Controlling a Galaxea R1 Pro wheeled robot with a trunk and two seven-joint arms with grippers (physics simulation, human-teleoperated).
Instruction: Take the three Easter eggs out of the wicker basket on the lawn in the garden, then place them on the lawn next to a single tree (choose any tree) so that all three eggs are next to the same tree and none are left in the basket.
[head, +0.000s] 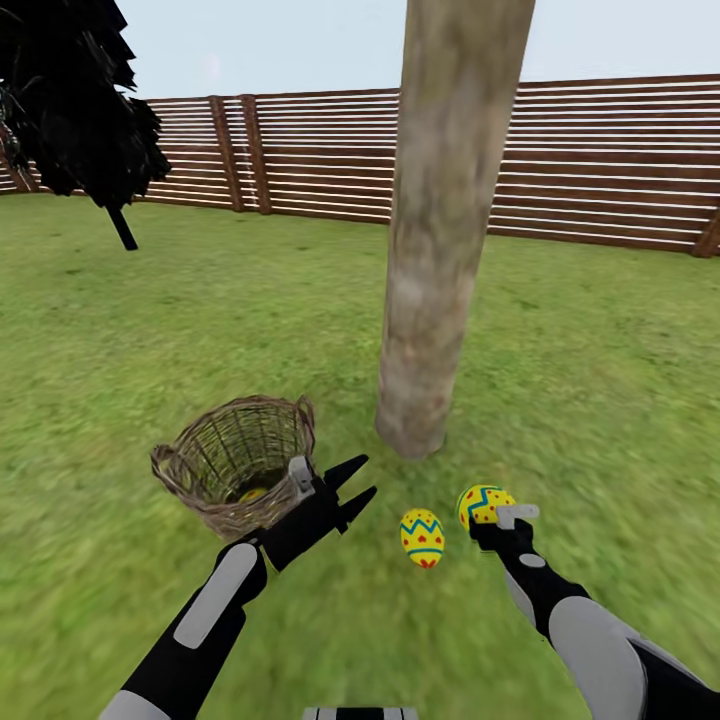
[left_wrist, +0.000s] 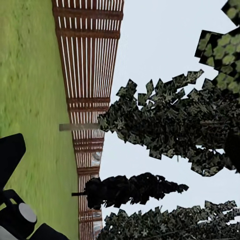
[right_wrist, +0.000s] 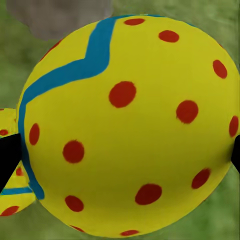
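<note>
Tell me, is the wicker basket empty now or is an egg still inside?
Not empty. In the head view a yellow egg shows through the weave at the bottom of the wicker basket, which leans tilted on the lawn.

The lawn (head: 600, 330) is patchy green; the tree (head: 445, 220) trunk is pale grey-brown, mottled; the wicker basket (head: 215, 500) is brown open weave, with a glimpse of yellow inside; one Easter egg (head: 422, 537) on the grass is yellow with blue zigzag bands and red hearts; the other egg (right_wrist: 130, 125) — yellow, red-dotted, one blue zigzag; the fence (head: 600, 160) is reddish-brown slats; the narrow tree (head: 70, 90) is black-leaved.
</note>
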